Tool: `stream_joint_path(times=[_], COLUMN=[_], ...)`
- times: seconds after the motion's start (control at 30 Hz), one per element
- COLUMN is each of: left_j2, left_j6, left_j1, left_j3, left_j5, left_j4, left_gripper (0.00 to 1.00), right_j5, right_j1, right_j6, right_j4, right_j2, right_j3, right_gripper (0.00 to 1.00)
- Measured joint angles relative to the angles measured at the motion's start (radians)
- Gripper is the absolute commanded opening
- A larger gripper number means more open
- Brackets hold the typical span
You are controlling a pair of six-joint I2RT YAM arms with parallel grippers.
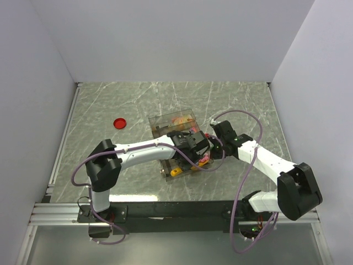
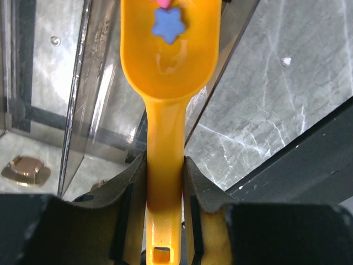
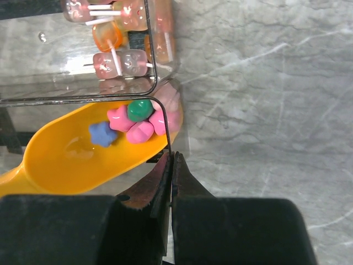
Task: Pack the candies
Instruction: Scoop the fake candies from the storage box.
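Note:
My left gripper is shut on the handle of the yellow scoop. The scoop's bowl holds a few candies: a blue star, and in the right wrist view pink ones and a green one. The scoop hangs over a clear plastic container at the table's middle. My right gripper is shut on that container's thin right wall. More pink and orange candies lie in the clear compartment beyond. From above, the two grippers sit close together at the container.
A flat round red lid lies on the marble table, left of the container. A small gold-coloured object lies just outside the clear container. A black rail runs along the table's near edge. White walls enclose three sides.

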Motion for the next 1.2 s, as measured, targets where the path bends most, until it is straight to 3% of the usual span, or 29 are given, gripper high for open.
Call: stream_joint_path(times=[0.67,0.97,1.2], left_j2=[0.118,0.016,0.005], left_j6=[-0.031,0.046,0.047], left_j1=[0.003,0.006,0.023], left_j3=[0.171,-0.025,-0.040], left_j5=[-0.008,0.000,0.008], left_j4=[-0.165,0.032,0.042], left_gripper=[0.01,0.01,0.01], right_j5=[-0.017,-0.030,-0.030], right_j1=[-0.013,-0.016,-0.017], right_j6=[0.013,-0.022,-0.034], right_j4=[0.031,0.065,0.065], right_j2=[0.013,0.016,0.014], right_j3=[0.000,-0.010,-0.010], right_gripper=[0.00,0.00,0.00])
